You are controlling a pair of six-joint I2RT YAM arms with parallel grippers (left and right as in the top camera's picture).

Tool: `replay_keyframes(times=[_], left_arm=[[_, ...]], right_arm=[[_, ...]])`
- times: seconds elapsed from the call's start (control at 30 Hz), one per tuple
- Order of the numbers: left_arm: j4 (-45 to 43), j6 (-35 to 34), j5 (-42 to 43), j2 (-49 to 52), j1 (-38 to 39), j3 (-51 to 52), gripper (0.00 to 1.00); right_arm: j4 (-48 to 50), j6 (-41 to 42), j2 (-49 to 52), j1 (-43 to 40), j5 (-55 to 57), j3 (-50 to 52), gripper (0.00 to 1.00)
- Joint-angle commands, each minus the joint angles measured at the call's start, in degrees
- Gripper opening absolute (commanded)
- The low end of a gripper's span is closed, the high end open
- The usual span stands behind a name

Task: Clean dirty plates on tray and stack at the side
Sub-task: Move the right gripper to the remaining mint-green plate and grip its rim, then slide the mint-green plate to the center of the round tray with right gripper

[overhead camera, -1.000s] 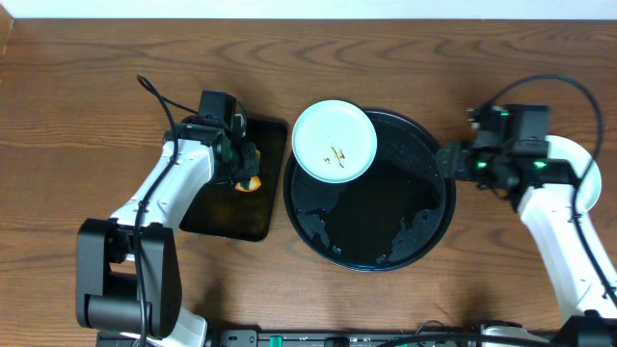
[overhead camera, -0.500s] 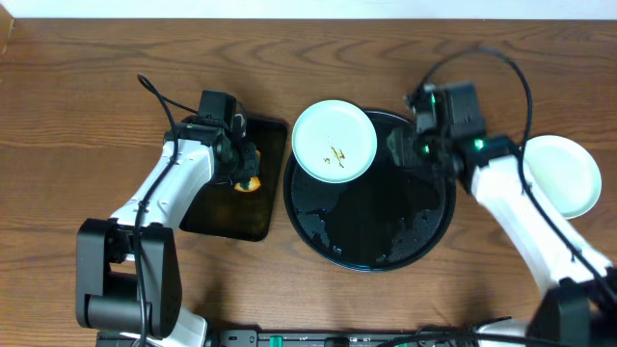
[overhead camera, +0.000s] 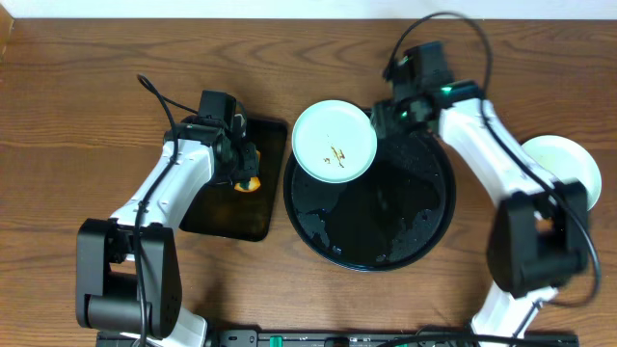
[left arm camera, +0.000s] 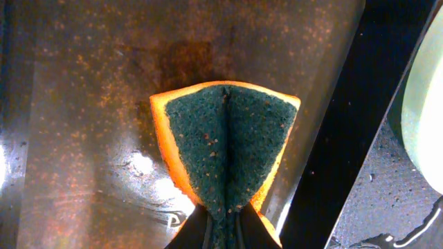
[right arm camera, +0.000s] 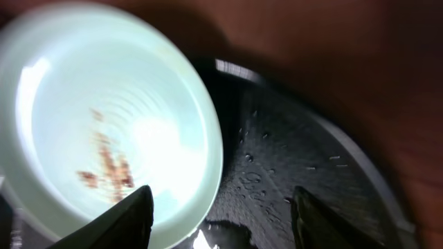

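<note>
Right arm has swung from the clean plate on the surface back to the tray. Right fingers apart, straddling the smeared plate at the tray's upper-left rim. Left fingers clamped on the sponge. Judged: last dirty plate, pickup next.

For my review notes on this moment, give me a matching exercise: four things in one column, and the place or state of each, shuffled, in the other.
Things
1. smeared plate
2. sponge
3. second plate
4. right gripper

Places or states
A. on the wooden tabletop, right of the round tray
B. jaws open, at the smeared plate's edge
C. pinched in the left gripper, over the rectangular tray
D. at the round tray's upper-left edge, brown marks on it

Pairs: 1-D, 2-C, 3-A, 4-B
</note>
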State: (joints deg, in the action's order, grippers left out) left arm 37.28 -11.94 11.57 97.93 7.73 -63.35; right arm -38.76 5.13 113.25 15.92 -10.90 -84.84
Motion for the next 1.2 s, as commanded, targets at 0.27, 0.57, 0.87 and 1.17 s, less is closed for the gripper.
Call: replay_keyframes(times=[0.27, 0.57, 0.87, 1.17], left_arm=[[0.20, 0.52, -0.72, -0.48, 0.09, 0.13, 0.08], [0.22, 0.52, -0.72, -0.48, 0.09, 0.13, 0.09], [0.22, 0.52, -0.72, -0.48, 0.09, 0.13, 0.08], [0.02, 0.55, -0.72, -0.31, 0.09, 0.13, 0.08]], right_arm=[[1.79, 1.77, 7.98, 2.01, -2.54, -0.09, 0.34], [-4.98, 2.16, 8.22, 1.99, -2.43, -0.09, 0.01], [-19.43, 14.23, 8.20, 1.99, 10.49, -0.09, 0.01], [-23.04, 20.28, 7.76, 1.88, 14.53, -0.09, 0.01]])
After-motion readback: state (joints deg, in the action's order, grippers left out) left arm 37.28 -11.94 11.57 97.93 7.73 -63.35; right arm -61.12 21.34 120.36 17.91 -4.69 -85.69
